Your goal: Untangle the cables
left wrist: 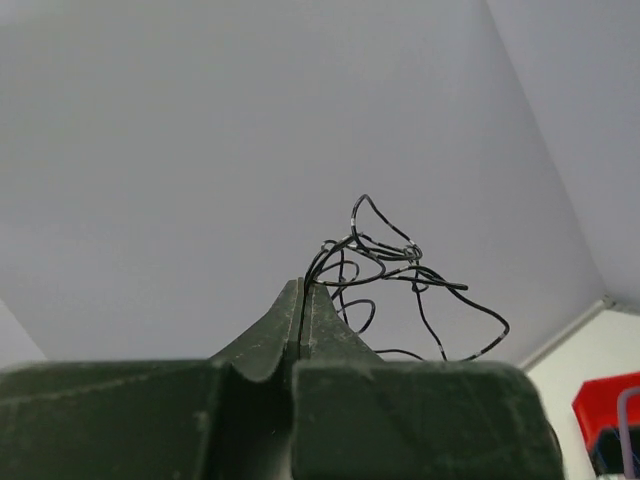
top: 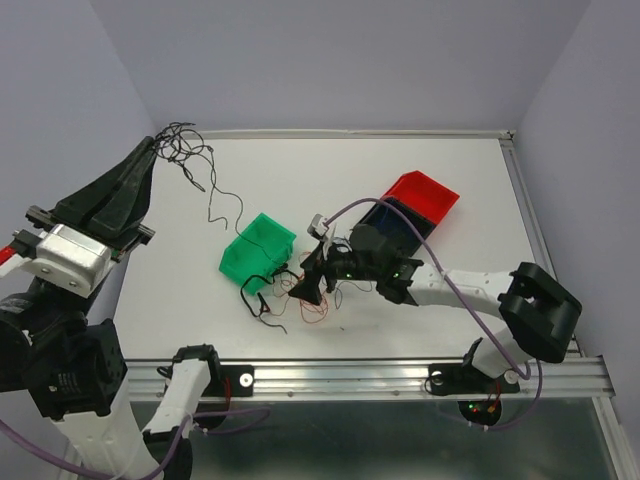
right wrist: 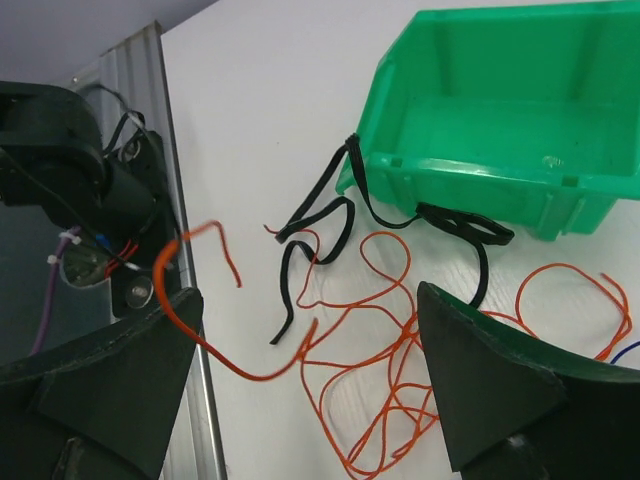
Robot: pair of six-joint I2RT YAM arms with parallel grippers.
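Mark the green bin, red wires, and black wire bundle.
green bin point(right wrist: 500, 195), right wrist view, front wall
red wires point(right wrist: 400, 385), right wrist view, tangled loops
black wire bundle point(left wrist: 385, 255), left wrist view, knotted middle

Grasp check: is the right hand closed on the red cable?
No: the right hand is wide open, its fingers apart, the red cable loose between them.

Bright, even, diffuse light falls from above. The white surface point(top: 420, 190) is lit flat and matte, and the green bin point(top: 258, 250) casts only a faint soft shadow. The walls point(top: 330, 60) carry a cool lavender cast. In the right wrist view the red cable point(right wrist: 245, 375) nearest the lens blurs and the dark jaws of the right gripper point(right wrist: 307, 300) look soft. In the left wrist view the black cable point(left wrist: 408, 253) stands sharp.
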